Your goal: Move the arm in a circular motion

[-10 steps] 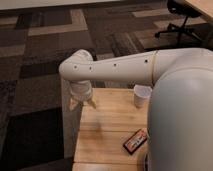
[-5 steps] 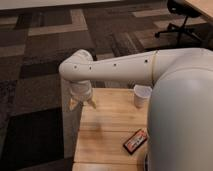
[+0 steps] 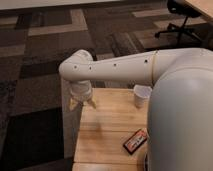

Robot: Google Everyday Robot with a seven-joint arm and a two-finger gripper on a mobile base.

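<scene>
Your arm (image 3: 125, 67) reaches along the table's (image 3: 110, 125) far edge, gripper (image 3: 82, 103) hanging over the far left corner, jaws seemingly apart and empty. Sweep your circle smoothly, keeping clear of the paper cup (image 3: 142, 95).

Paper cup (image 3: 142, 95) upright on wooden table (image 3: 107, 127), red packet (image 3: 135, 140) lying flat, office chair (image 3: 181, 21) beyond

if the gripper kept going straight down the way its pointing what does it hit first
Most likely the wooden table, near its back corner: the gripper hangs pointing down above it. Depth is unclear, so it might just miss the edge.
</scene>
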